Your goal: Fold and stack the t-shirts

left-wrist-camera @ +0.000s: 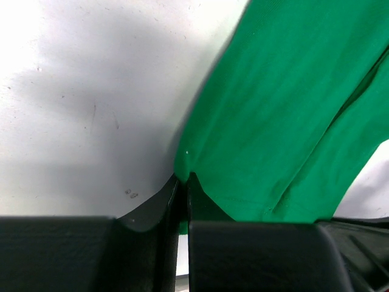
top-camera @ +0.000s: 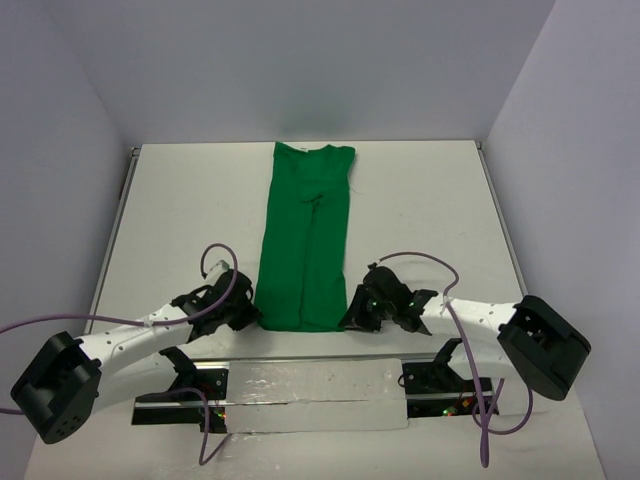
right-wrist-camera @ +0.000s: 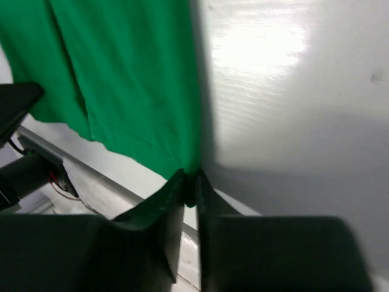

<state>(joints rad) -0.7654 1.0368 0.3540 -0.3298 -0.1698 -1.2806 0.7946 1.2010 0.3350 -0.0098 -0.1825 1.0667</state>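
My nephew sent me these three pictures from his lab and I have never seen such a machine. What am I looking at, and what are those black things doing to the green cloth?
These are two robot arms bolted at the near edge of a white table. The wide picture comes from a camera above and behind them. The other two come from small cameras on each wrist, looking past that arm's own claw. On the table lies a pair of green trousers, laid out flat. The left claw is shut on the trousers' near left corner, and the right claw is closing on their near right corner. So both arms are at the near end of the trousers.
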